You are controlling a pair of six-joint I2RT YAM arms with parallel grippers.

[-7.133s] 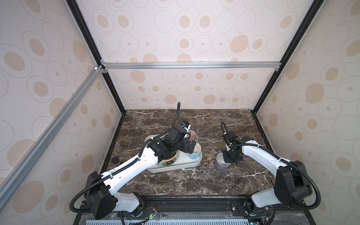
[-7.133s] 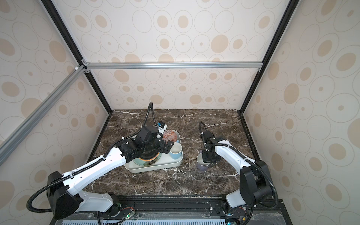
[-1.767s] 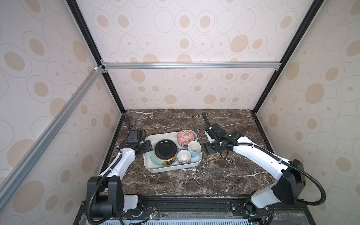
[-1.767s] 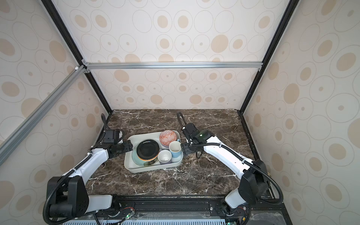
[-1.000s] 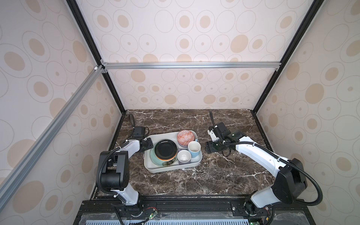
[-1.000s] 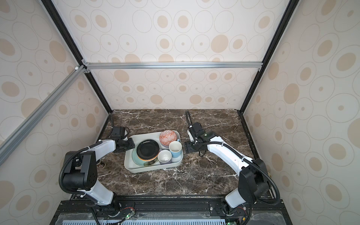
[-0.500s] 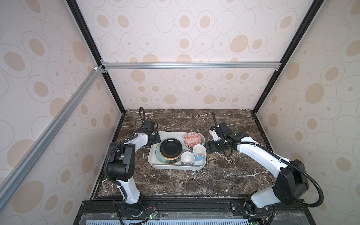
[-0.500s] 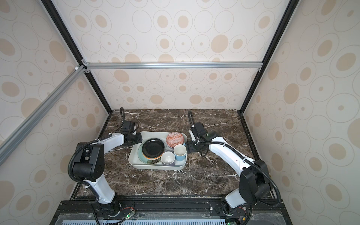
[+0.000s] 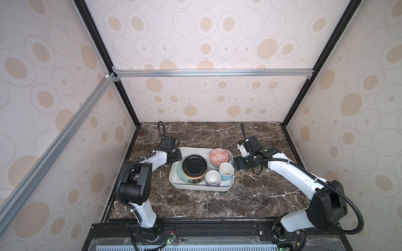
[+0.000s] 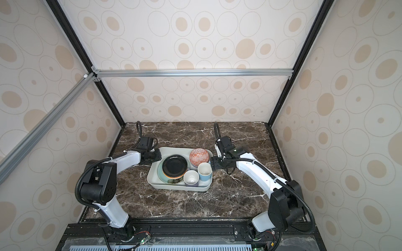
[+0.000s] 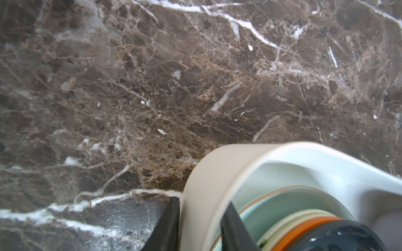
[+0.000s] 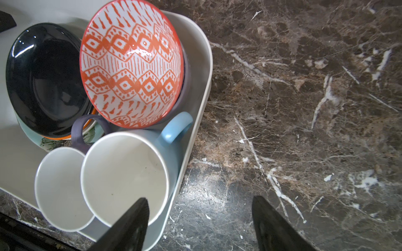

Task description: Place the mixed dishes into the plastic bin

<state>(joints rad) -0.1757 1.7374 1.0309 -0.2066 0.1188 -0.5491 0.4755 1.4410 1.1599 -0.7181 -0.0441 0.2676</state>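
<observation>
White plastic bin rim clamped in left pincer; right pincer spread alongside.

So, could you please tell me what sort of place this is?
Probably a robot test booth, not a real kitchen: spotted wall panels on an aluminium frame enclose a marble-look tabletop, with the left arm and right arm mounted at its front edge.
</observation>
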